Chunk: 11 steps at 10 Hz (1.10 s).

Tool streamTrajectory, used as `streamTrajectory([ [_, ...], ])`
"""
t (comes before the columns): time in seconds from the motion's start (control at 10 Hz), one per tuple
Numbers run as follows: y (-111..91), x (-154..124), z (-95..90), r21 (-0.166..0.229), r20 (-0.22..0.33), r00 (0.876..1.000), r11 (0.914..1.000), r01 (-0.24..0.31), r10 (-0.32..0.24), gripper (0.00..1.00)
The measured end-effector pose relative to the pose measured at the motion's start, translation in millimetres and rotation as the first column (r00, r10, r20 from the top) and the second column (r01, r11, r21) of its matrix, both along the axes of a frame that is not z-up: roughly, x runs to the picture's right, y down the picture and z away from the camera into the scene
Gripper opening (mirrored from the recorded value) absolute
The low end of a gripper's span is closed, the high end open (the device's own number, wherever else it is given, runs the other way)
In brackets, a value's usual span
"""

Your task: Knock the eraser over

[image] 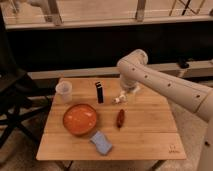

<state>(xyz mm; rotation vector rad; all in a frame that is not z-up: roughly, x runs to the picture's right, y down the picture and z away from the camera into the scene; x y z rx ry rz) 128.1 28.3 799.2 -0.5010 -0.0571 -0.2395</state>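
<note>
The jaws of the gripper (120, 98) stood spread, with nothing between them. The gripper hung well above the table (150, 131), toward its back edge, at the end of the pale arm (165, 85) that reached in from the right of the camera view. I judge it was kept empty because this job asked only for a sideways push, not a grasp. The eraser (99, 92) stood upright on its short end, to the left of the jaws in the view, near them but not touching. Further out, a clear cup (64, 91) stood left of the eraser. An orange bowl (80, 119), a dark red oval object (120, 118) and a blue sponge (101, 142) lay nearer the front.
</note>
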Motion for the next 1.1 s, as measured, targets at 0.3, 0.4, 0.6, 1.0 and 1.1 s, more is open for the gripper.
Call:
streamTrajectory([
  [0.3, 0.4, -0.6, 5.9, -0.005, 0.006, 1.0, 1.0, 0.006, -0.006, 0.8],
  [0.4, -0.1, -3.1, 9.0, -0.006, 0.012, 1.0, 0.9999, 0.01, -0.01, 0.8],
  [0.6, -0.8, -4.6, 11.9, -0.007, 0.016, 1.0, 0.9999, 0.015, -0.014, 0.8],
  [1.0, -1.3, -4.4, 18.5, -0.009, 0.025, 0.999, 0.9997, 0.021, -0.021, 0.8],
  [1.1, -1.6, -5.0, 19.9, -0.01, 0.028, 0.999, 0.9997, 0.023, -0.023, 0.8],
])
